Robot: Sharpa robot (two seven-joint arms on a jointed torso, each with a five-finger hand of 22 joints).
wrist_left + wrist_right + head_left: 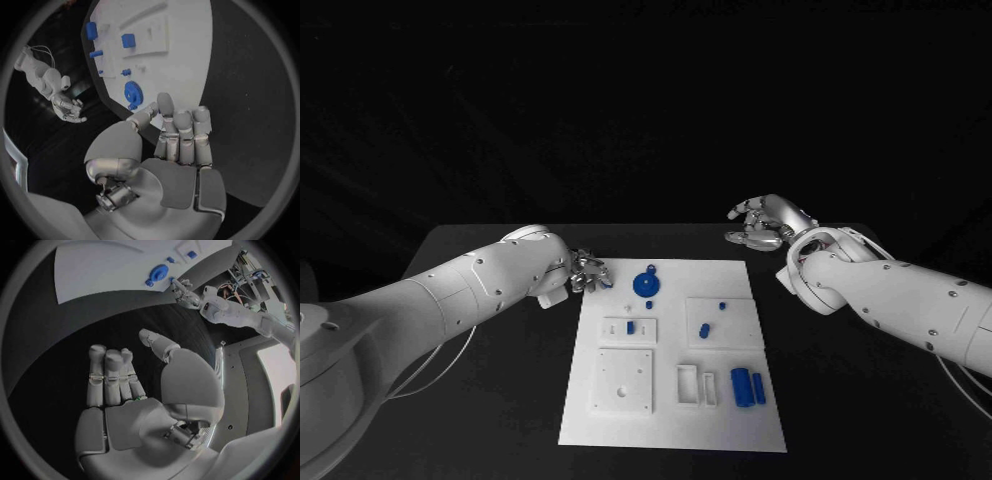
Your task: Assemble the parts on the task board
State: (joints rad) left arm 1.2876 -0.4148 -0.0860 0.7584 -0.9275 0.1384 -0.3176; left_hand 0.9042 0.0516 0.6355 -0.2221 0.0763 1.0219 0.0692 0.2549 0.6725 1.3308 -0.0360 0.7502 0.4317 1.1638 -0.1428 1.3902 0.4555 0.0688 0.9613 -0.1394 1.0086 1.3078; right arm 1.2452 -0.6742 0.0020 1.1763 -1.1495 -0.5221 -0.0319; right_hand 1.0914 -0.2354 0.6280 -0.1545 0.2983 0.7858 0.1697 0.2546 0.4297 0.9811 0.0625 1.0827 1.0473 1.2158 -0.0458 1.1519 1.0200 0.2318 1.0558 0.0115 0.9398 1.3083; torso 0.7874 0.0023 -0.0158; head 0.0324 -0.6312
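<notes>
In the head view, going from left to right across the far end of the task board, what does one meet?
Left hand → blue gear-like part on the task board → right hand.

The scene is dim overall, with the room beyond the bench (488, 300) lost in black from nine o'clock round to three. Light falls from above onto the white task board (668, 400), which is the brightest surface and looks slightly washed out (its raised details stay readable). Soft highlights gleam on the left robot hand (178, 145) and the right robot hand (125, 385). Both wrist views bow straight edges strongly toward the rim, where a dark frame closes in.
</notes>
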